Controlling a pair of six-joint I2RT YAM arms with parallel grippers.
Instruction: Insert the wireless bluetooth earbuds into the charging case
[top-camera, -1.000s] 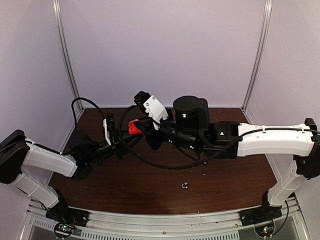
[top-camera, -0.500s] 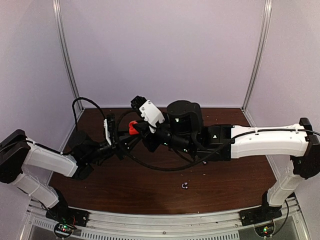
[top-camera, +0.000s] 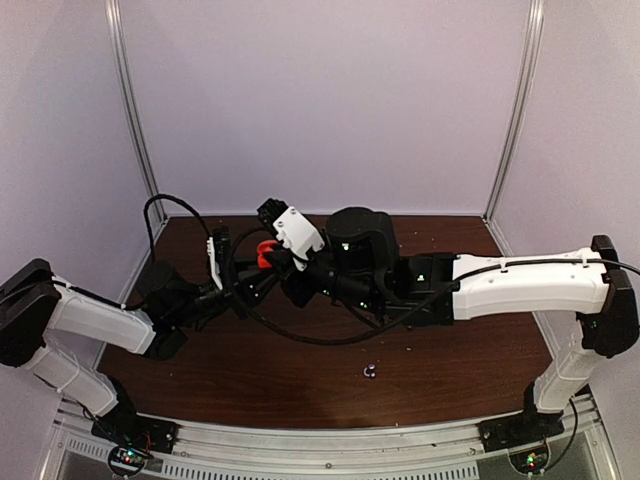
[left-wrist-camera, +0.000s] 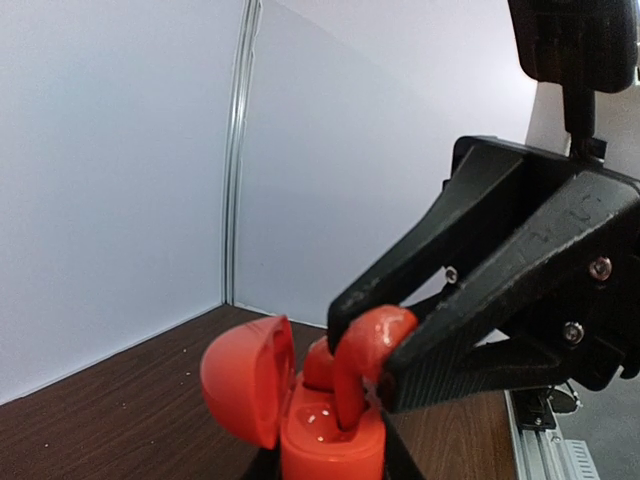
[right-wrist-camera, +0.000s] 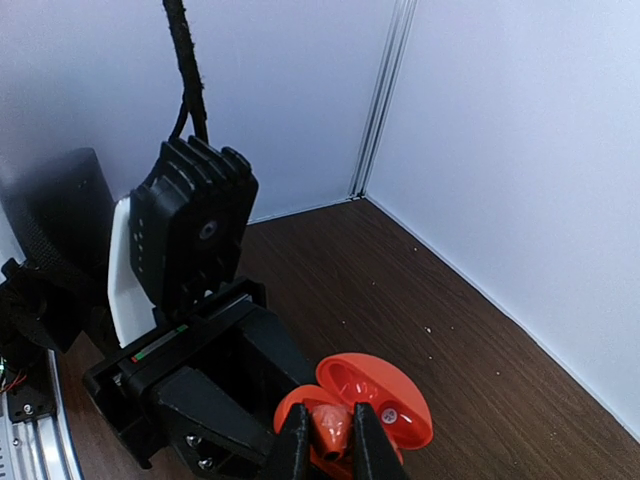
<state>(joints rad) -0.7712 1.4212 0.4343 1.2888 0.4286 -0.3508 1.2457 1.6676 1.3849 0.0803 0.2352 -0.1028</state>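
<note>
While clamped tight around the base of the red charging case (left-wrist-camera: 325, 435), keeps it raised off the worktop (top-camera: 300, 385) with the left hand (top-camera: 256, 275), at about 10 o'clock from the middle in the overhead view. Held upright and in the air, most likely to offer a fixed target with the sockets facing up. Lid (left-wrist-camera: 245, 378) swung back toward 9 o'clock in the left wrist view, well out of the way of anything coming down. Reaches across from 3 o'clock with the right hand (right-wrist-camera: 327, 450), pinching a red earbud (left-wrist-camera: 372, 335) by its bulb and so leaving the stem free to lead. Shows that stem dipping into a socket, with the bulb above the rim, so judged partly in rather than seated. Possibly a second red piece in the case just behind; hard to tell. Down at 6 o'clock near the front edge, one small silvery earbud (top-camera: 371, 371) lying loose, well apart from both arms. Underneath, dark wood grain with a few pale specks. Around it, plain pale walls (top-camera: 330, 100), metal posts (top-camera: 130, 110) at the 11 and 1 o'clock corners, and a slotted metal rail (top-camera: 330, 440) along the near edge.
</note>
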